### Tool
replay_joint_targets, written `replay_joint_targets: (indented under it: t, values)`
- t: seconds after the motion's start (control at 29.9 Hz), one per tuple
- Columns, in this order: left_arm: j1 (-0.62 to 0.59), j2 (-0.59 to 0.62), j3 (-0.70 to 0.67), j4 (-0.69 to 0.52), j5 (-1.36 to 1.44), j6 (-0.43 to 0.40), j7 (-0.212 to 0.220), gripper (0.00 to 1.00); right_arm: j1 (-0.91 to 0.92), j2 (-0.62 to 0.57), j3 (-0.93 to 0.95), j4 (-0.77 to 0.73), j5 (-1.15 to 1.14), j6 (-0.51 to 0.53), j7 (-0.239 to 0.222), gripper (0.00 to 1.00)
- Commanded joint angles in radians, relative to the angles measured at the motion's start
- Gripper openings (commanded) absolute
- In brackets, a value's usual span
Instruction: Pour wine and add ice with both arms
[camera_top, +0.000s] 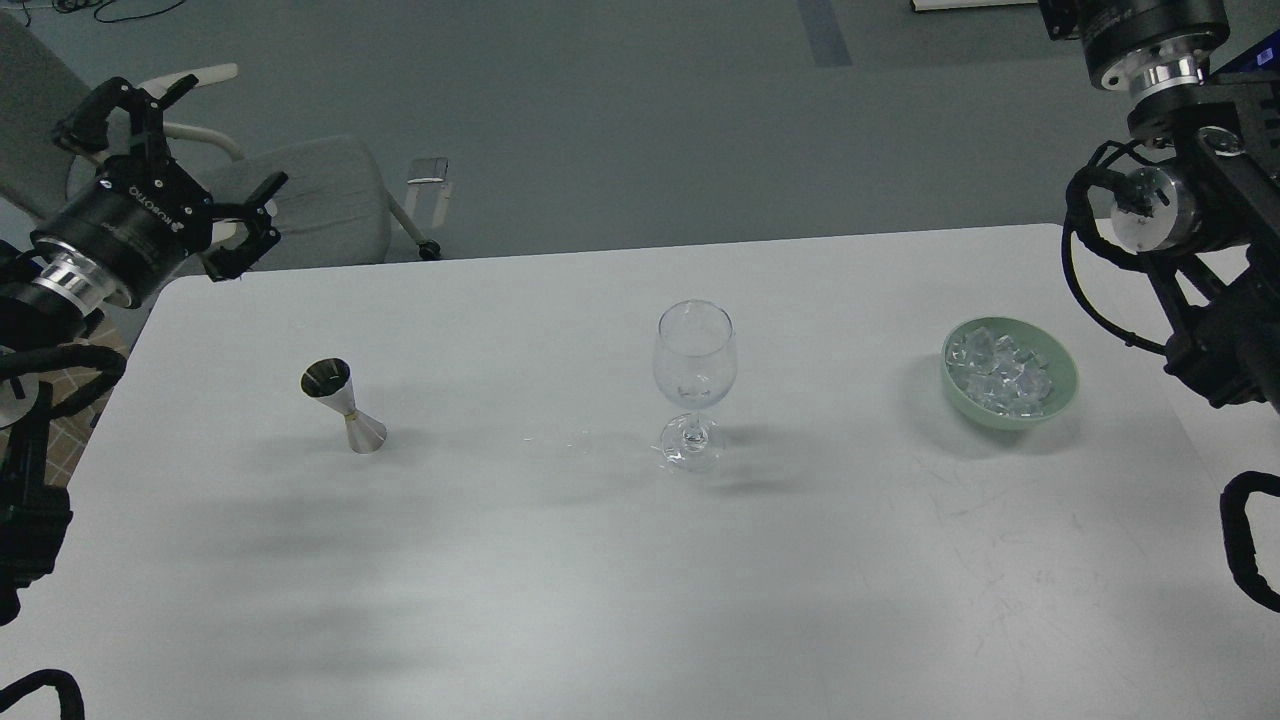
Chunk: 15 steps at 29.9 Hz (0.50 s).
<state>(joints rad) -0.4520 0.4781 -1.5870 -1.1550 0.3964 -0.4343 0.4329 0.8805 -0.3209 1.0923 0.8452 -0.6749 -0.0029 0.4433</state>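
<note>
Ice (1005, 372) heaped in green bowl (1062, 395) right of wine glass (695, 380), left tool (215, 175) spread wide, far left of glass, well apart from ice, right tool's fingers unseen

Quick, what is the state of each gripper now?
Left gripper: open, holding nothing.
Right gripper: its fingers are not in view, so it cannot be told.

We seem to be in an office or lab: grey carpet floor (620, 120), padded office chair (320, 200), plain white table (600, 580).
</note>
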Motion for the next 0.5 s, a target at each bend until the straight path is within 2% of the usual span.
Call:
replay_joint_targets:
  t: [0.0,0.07,0.23,0.47]
  values:
    - [-0.008,0.004,-0.001,0.0,0.001,-0.004,0.018,0.98,-0.002,0.0,-0.002,0.0,0.0,0.0,0.0,1.0]
    - [-0.01,0.001,-0.007,0.0,-0.004,0.002,0.004,0.98,-0.003,0.0,-0.002,0.002,0.0,0.0,0.0,1.0]
    - [-0.024,-0.009,-0.01,-0.002,-0.013,0.002,0.003,0.98,-0.002,0.0,-0.003,-0.001,0.0,-0.002,-0.002,1.0]
    - [-0.036,-0.009,-0.019,0.008,-0.177,0.034,-0.005,0.98,0.014,0.0,-0.003,-0.023,0.001,-0.006,-0.002,1.0]
